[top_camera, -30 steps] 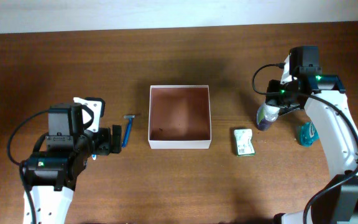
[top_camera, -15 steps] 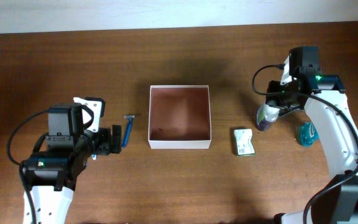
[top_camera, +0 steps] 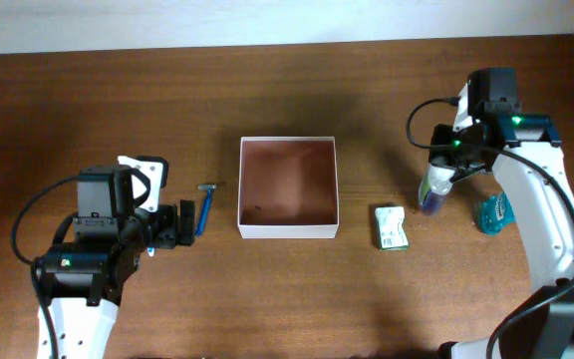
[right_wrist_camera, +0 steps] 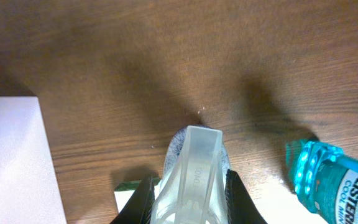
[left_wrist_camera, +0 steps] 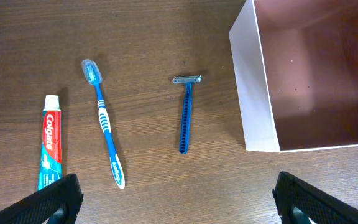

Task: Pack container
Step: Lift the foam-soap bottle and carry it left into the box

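The container point(top_camera: 289, 230) is a square shallow box with white walls and a reddish-brown inside at the table's middle; its corner shows in the left wrist view point(left_wrist_camera: 253, 93) and its wall in the right wrist view point(right_wrist_camera: 11, 155). My right gripper point(top_camera: 444, 172) is shut on a clear bottle with a purple end point(top_camera: 432, 191), right of the container; its clear cap fills the right wrist view point(right_wrist_camera: 191, 174). My left gripper point(top_camera: 172, 227) is open and empty, left of the container, above a blue razor point(left_wrist_camera: 185, 115), a blue toothbrush point(left_wrist_camera: 104, 124) and a toothpaste tube point(left_wrist_camera: 48, 146).
A green and white packet point(top_camera: 392, 226) lies right of the container. A teal mouthwash bottle point(top_camera: 493, 212) lies at the far right and shows in the right wrist view point(right_wrist_camera: 334, 177). The razor also shows in the overhead view point(top_camera: 205, 207).
My right gripper has lifted with the clear bottle, which now hangs more upright. The left arm has not moved.
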